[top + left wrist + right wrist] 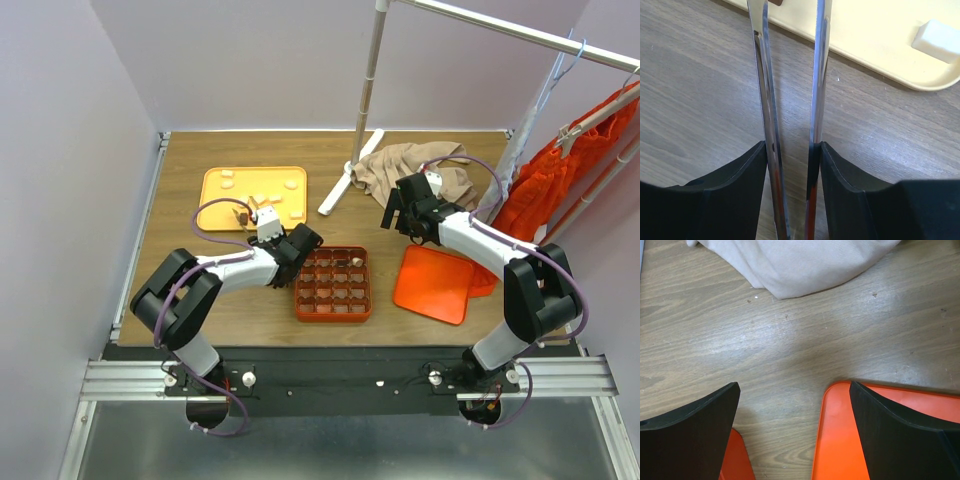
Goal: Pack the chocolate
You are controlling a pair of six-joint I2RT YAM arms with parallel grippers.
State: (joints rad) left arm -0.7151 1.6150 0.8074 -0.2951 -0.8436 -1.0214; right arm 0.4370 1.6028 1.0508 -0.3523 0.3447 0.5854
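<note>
Left claw [791, 150] clamped on tweezers [767, 100]; right claw [794, 387] wide, empty.
We judge tweezers suit the tiny chocolate [940, 40] on the tray [865, 30], far left corner.

On the counter [185, 160], the box [333, 318] sits front centre, with the lid [435, 285] just right of it and the cloth [400, 170] behind the lid. The tray [225, 205] lies back left, with chocolate [228, 181] on it.
</note>
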